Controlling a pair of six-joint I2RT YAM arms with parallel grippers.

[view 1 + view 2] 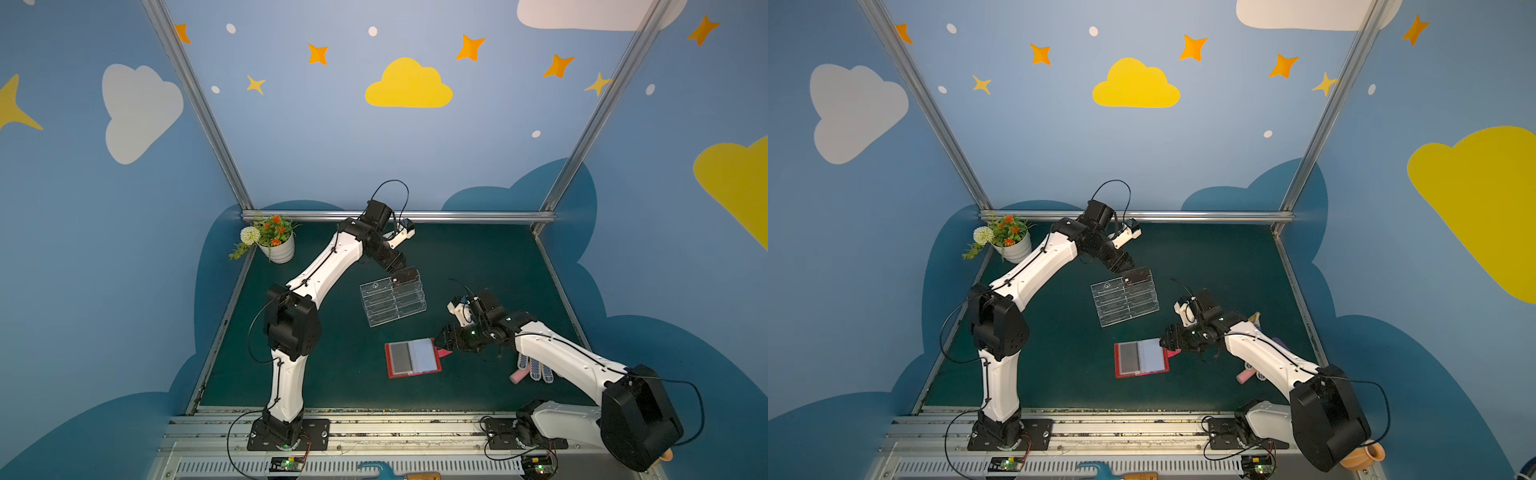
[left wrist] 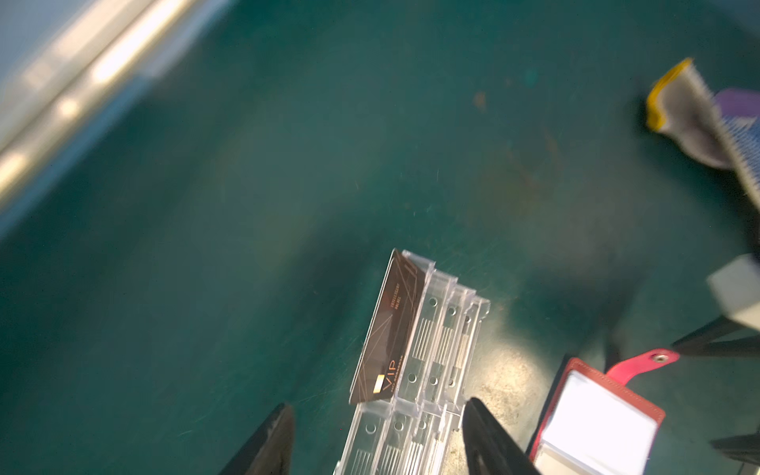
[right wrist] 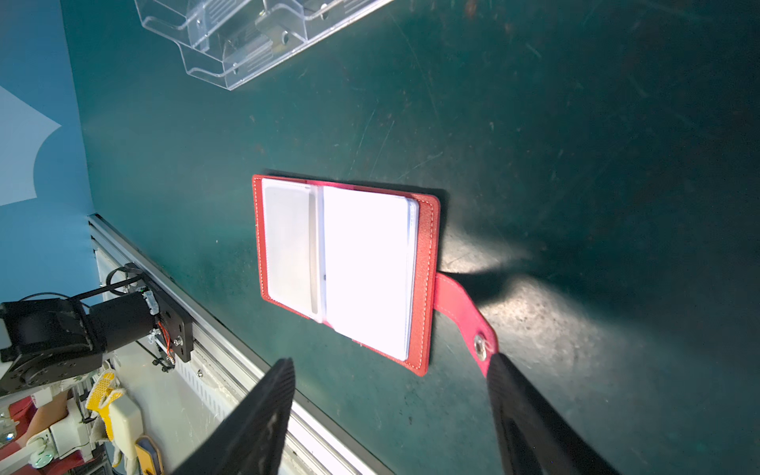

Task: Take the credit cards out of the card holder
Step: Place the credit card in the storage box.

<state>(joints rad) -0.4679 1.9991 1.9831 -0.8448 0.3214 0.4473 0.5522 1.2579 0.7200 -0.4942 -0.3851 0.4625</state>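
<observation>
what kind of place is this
Probably a robot test booth: left arm and right arm bolted to a metal rail, a green mat, and walls painted with clouds and stars.

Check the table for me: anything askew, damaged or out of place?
Nothing damaged or spilled. The dark card stands in the rear tier of the clear stand, and the card holder lies open and flat. Only stray item: gloves heaped by the table edge.

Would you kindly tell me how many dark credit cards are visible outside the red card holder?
1: the VIP card stands in the rear tier of the clear acrylic stand, beyond the open left gripper. Others may be hidden inside the card holder.
</observation>
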